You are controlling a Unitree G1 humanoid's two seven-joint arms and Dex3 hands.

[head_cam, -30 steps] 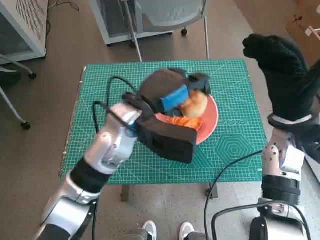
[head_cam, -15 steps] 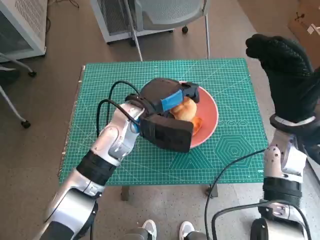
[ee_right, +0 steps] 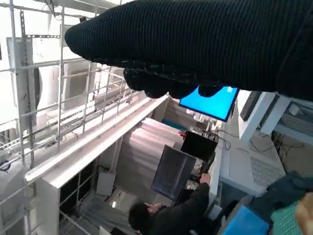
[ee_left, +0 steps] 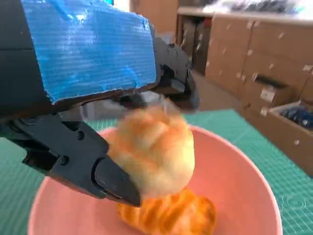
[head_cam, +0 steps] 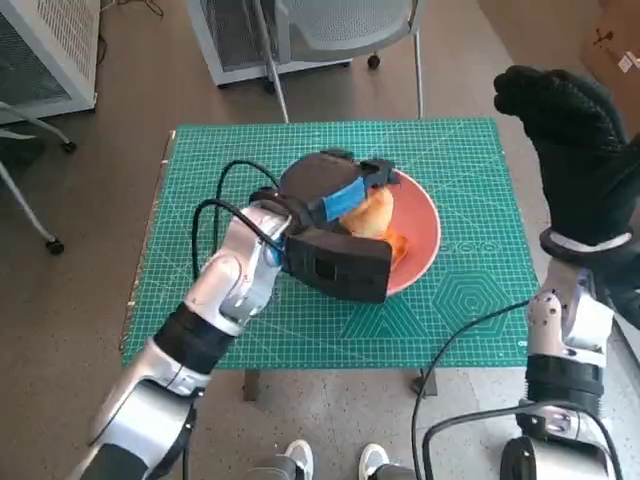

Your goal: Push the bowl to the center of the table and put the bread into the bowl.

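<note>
Bread (ee_left: 156, 152), a pale golden roll, being released by the left hand (head_cam: 335, 195), its black fingers (ee_left: 105, 178) opening at the roll's sides, the blue-taped back uppermost; the roll sits just above the inside of the bowl (head_cam: 425, 235), and whether it touches the bowl's floor cannot be told. Bowl, salmon-pink and shallow, standing near the middle of the green cutting mat (head_cam: 470, 290) that covers the table; within it, beneath the roll, lies a second orange-brown pastry (ee_left: 171, 215), ridged like a croissant. Left forearm reaching from the near left edge of the mat diagonally to the bowl, wrist bent over its rim; right hand (head_cam: 570, 140), in the black knitted glove, raised upright off the table's right edge, well apart from the bowl, fingers curled inward with nothing in them; a person (ee_right: 171, 218) shows in the right wrist view.
</note>
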